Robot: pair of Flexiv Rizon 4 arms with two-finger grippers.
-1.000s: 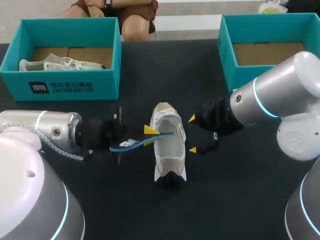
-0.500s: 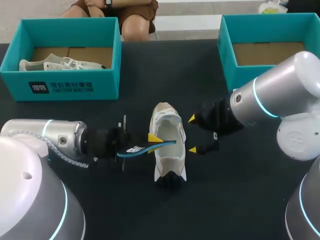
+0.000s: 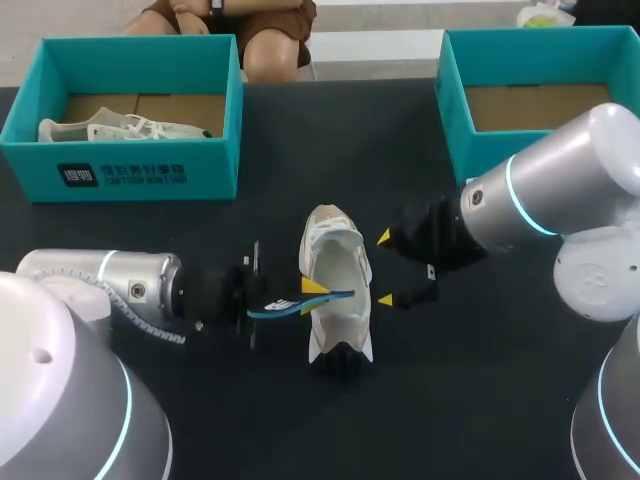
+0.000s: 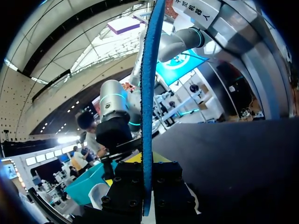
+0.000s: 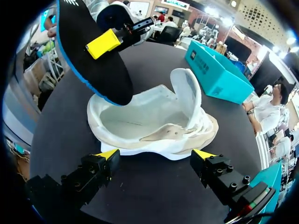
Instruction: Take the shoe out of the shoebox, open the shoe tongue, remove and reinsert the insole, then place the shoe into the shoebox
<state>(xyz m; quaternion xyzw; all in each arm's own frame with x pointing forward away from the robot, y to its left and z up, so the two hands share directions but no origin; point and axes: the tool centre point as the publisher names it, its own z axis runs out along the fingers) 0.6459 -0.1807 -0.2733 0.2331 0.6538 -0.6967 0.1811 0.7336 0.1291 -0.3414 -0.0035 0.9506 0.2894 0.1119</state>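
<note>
A white shoe [image 3: 335, 290] lies on the black table, toe toward the far side, tongue [image 5: 187, 93] folded up. My left gripper [image 3: 306, 292] is shut on a blue-edged dark insole [image 3: 285, 301], whose front end pokes over the shoe's opening. In the left wrist view the insole [image 4: 148, 93] stands edge-on between the fingers of the left gripper [image 4: 147, 184]. My right gripper [image 3: 384, 268] stands open just right of the shoe, not touching it. In the right wrist view the shoe [image 5: 154, 123] lies ahead of the right gripper [image 5: 155, 156], with the insole [image 5: 88, 51] slanting above it.
A teal shoebox [image 3: 130, 170] at the far left holds another white shoe [image 3: 120, 128]. A second teal shoebox [image 3: 455, 110] stands at the far right with a bare cardboard floor.
My left gripper has lowered the insole toward the shoe. The right arm and the shoe have not moved.
</note>
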